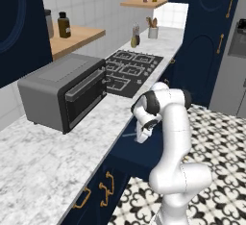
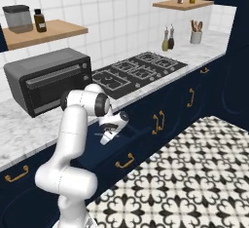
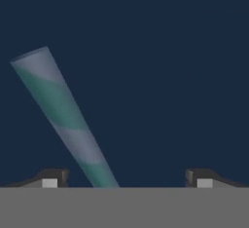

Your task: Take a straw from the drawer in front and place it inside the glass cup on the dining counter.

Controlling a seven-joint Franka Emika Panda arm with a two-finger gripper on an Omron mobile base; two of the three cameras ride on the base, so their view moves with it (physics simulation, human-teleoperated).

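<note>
With your gripper (image 3: 127, 179) jaws wide over the straw (image 3: 63, 117) lying on the drawer (image 3: 170, 76) floor, pinch it mid-length gently, since it looks light, thin and easily crushed.

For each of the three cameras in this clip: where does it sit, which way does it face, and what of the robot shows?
Left base view: behind the arm's left, facing forward over the marble worktop; white arm rises lower right.
Right base view: behind its right, same scene; arm lower left.
Hand view: on the hand, looking into the open navy-blue drawer; the open end effector straddles the thin grey-and-green striped straw.
Both base views share the grey toaster oven and black stovetop.
</note>
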